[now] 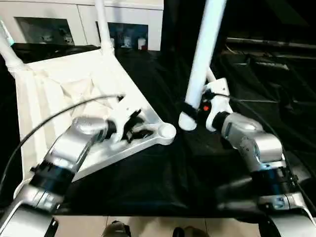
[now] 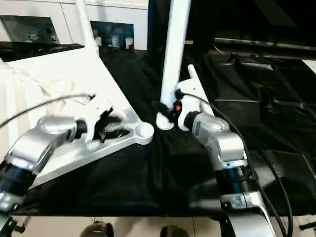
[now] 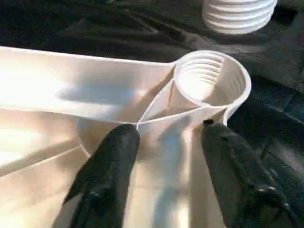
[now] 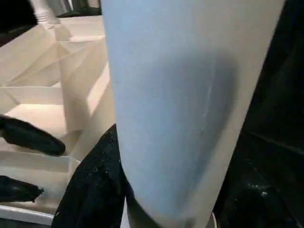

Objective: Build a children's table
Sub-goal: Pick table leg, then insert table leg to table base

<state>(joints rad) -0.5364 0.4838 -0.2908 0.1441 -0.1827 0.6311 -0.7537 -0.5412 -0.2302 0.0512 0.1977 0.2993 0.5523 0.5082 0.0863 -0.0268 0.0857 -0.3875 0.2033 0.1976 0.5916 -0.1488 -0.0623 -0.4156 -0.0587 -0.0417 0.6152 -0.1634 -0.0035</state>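
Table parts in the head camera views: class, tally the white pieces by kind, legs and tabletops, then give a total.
Legs: 4, two standing in the far sockets, one held leg in the right gripper and one lying behind that gripper.
Tabletop: 1, underside up, left gripper at its near corner.
Total: 5

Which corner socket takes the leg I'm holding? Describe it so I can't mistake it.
On the upturned white ribbed plastic tabletop, follow the edge nearest the right gripper and its upright white leg. The empty threaded round socket lies beside the left gripper; the far corners already hold legs.
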